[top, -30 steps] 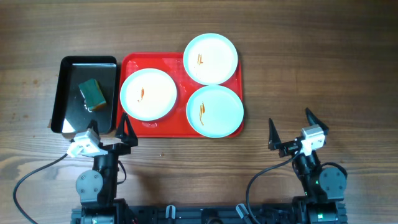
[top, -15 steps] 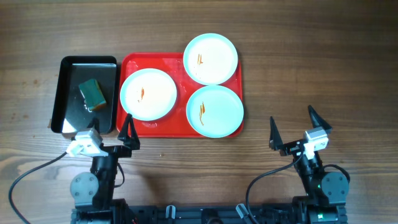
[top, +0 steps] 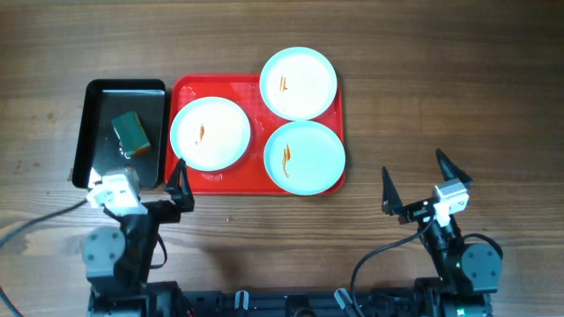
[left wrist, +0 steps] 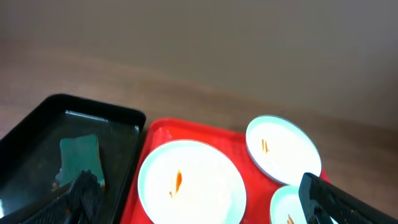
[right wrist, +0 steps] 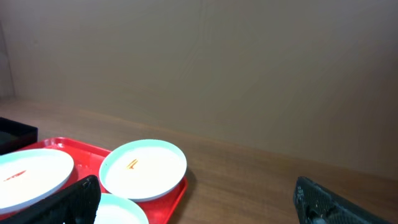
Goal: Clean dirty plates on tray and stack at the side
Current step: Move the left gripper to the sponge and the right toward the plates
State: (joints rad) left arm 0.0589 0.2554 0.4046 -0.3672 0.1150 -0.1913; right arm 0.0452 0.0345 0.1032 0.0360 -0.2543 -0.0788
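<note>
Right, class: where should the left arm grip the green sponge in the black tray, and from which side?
Across its two long edges, coming straight down from above. The sponge lies flat and skewed inside the walled black tray, so a side approach looks blocked. Turn the fingers to match its skew.

The left wrist view's bottom edge cuts off the tray [left wrist: 155, 134], the left plate [left wrist: 186, 186] and most of the near right plate [left wrist: 283, 206], which one dark finger [left wrist: 336, 202] of the left gripper [left wrist: 196, 183] also overlaps, while its other finger [left wrist: 78, 202] hides the lower end of the green sponge [left wrist: 78, 154] in the black tray [left wrist: 37, 124]. The right wrist view shows only the tips of the right gripper [right wrist: 198, 183] and its fingers [right wrist: 68, 202], and its edges crop the left and near right plates and leave just a sliver of the black tray. From overhead, the orange marks [top: 202, 133] on the plates are too small to identify.
</note>
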